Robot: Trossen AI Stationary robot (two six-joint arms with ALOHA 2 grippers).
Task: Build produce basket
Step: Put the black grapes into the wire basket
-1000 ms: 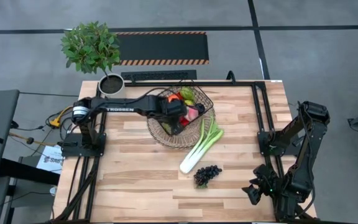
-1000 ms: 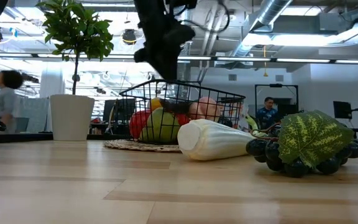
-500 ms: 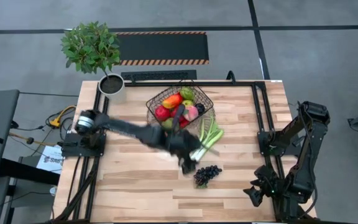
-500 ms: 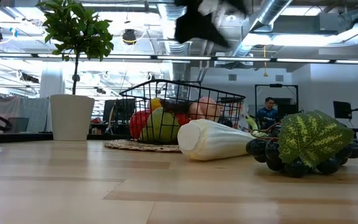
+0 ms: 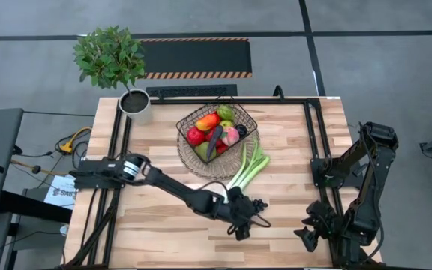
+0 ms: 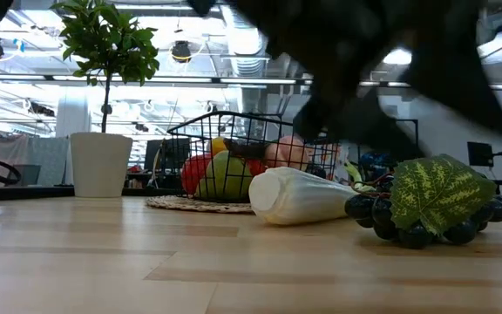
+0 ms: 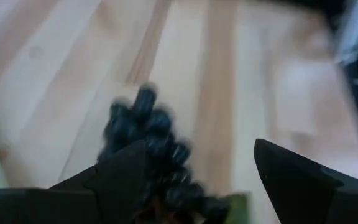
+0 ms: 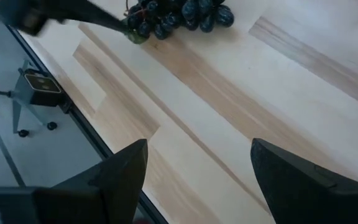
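The left gripper [image 5: 244, 216] hangs over the grapes [image 7: 146, 144] at the near middle of the table, fingers apart and nothing held, so this looks like the reach for them. Next it must drop, close on the bunch, and carry it to the basket [image 5: 216, 124] at the far side, where the leek [image 5: 247, 169] lies beside it. The right gripper [image 8: 194, 180] waits open at the near right.

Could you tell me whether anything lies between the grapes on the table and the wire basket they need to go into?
Yes. The leek lies on the table between the grapes and the basket, which is already nearly full of produce. The left gripper, open, sits right at the grapes with nothing between them.
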